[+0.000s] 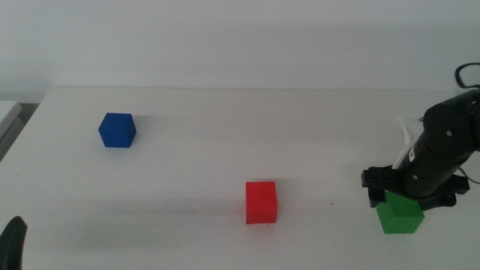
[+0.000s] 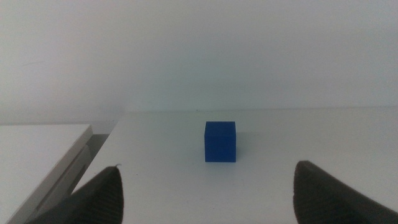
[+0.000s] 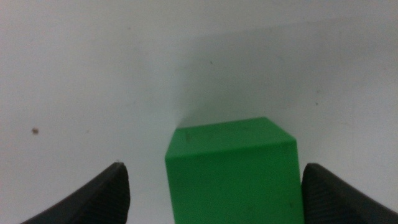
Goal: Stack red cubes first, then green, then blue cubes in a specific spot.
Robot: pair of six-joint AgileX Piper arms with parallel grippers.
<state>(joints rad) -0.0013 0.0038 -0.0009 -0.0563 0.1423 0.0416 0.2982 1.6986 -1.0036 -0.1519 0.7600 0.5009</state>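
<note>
The red cube (image 1: 261,202) sits on the white table (image 1: 225,127), a little right of the middle near the front. The green cube (image 1: 400,216) sits at the front right. My right gripper (image 1: 409,196) is directly over it. In the right wrist view the green cube (image 3: 231,171) lies between the open jaws of the right gripper (image 3: 211,186), nearer one jaw than the other. The blue cube (image 1: 117,130) sits at the far left. My left gripper (image 1: 11,241) waits at the front left corner. In the left wrist view the left gripper (image 2: 208,186) is open and empty, facing the blue cube (image 2: 220,141) from a distance.
The table's left edge (image 2: 93,149) and a pale slab (image 1: 9,112) beside it lie left of the blue cube. The right arm's dark body (image 1: 450,139) and cables stand over the table's right side. A pale wall runs behind the table.
</note>
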